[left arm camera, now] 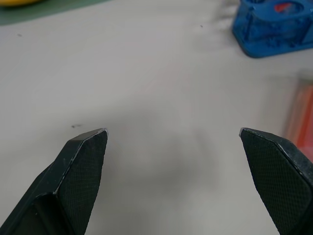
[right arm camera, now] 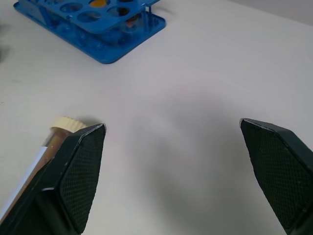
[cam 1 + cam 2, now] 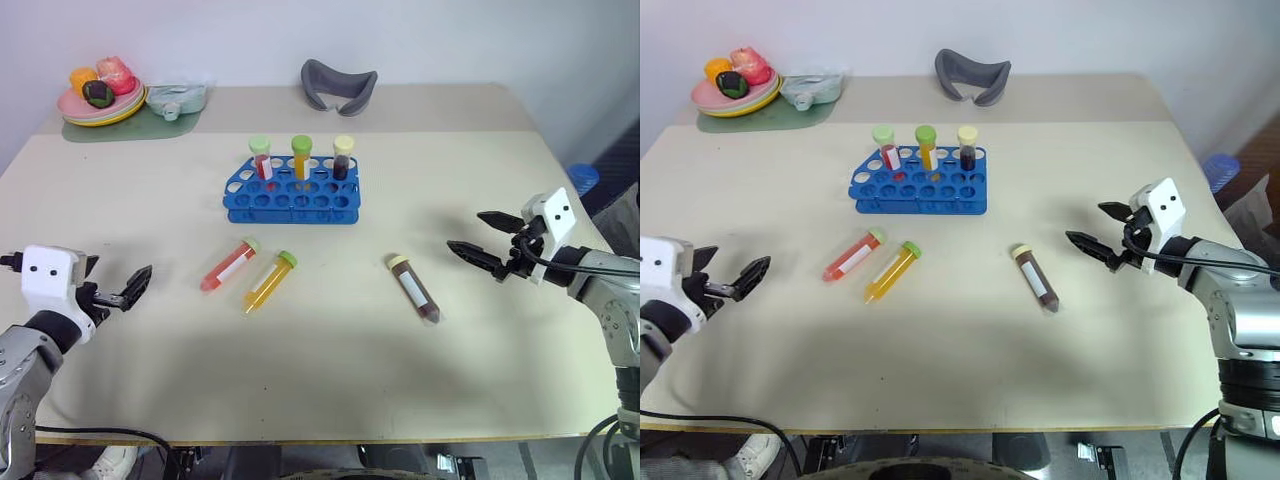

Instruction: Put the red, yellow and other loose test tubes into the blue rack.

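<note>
The blue rack [image 3: 290, 197] stands at the table's middle with three capped tubes upright in its back row. Three loose test tubes lie in front of it: a red one [image 3: 229, 266], a yellow-orange one [image 3: 270, 282] beside it, and a dark brown one [image 3: 414, 289] further right. My left gripper [image 3: 115, 273] hovers open near the left edge, well left of the red tube [image 1: 301, 117]. My right gripper [image 3: 466, 230] is open too, just right of the brown tube [image 2: 62, 123], pointing past it without touching. Both are empty.
A grey curved holder [image 3: 338, 87] sits at the back edge. A plate of toy food [image 3: 100, 95] and a clear packet [image 3: 178, 97] rest on a green mat [image 3: 125, 128] at the back left. A blue object [image 3: 580, 178] shows beyond the table's right edge.
</note>
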`<action>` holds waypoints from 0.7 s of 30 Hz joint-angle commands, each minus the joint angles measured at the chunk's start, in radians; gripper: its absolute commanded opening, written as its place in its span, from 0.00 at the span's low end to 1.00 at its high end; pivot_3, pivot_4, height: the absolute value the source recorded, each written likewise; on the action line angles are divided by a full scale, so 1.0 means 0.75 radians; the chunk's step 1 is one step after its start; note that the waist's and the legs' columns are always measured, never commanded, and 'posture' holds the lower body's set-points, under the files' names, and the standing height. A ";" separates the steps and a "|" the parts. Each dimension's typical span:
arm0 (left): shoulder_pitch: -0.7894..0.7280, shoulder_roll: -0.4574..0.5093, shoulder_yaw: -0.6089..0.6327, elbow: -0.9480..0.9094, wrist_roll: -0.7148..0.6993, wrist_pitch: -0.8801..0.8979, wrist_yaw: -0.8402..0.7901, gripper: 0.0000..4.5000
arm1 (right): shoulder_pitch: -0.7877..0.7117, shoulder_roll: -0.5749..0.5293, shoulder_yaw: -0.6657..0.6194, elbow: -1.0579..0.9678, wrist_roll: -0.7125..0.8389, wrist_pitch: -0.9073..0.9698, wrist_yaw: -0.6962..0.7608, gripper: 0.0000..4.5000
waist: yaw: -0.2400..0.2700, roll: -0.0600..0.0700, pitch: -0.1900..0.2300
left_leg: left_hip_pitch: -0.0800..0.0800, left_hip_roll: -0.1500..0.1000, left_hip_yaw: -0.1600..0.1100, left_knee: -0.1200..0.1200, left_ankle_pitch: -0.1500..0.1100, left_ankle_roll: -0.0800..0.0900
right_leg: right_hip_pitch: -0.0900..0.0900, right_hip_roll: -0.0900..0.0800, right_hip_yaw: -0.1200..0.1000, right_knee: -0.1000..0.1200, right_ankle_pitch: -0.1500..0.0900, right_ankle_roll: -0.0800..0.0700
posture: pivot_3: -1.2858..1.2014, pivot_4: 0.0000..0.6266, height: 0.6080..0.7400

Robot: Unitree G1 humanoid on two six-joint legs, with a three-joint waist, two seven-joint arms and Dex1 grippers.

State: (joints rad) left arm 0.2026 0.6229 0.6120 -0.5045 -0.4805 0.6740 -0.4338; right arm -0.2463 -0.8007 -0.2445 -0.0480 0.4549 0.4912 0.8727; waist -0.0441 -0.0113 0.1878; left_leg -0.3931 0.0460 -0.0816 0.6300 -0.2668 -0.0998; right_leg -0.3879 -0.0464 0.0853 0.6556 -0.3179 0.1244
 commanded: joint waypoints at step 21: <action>-0.290 0.032 -0.324 -0.025 -0.064 -0.057 -0.166 0.98 | -0.046 0.004 -0.112 -0.635 0.311 0.653 -0.368 1.00 | 0.007 0.000 0.000 | 0.000 0.000 0.000 0.000 0.000 0.000 | 0.000 0.000 0.000 0.000 0.000 0.000 | 0.52 0.24 1.00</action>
State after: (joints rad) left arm 0.0090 0.6272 0.4170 -0.5067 -0.5130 0.6601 -0.5098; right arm -0.2705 -0.7845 -0.2844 -0.4165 0.6192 0.8736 0.6546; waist -0.0387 -0.0113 0.1877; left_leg -0.3935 0.0459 -0.0821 0.6300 -0.2668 -0.0999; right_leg -0.3879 -0.0463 0.0849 0.6560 -0.3177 0.1245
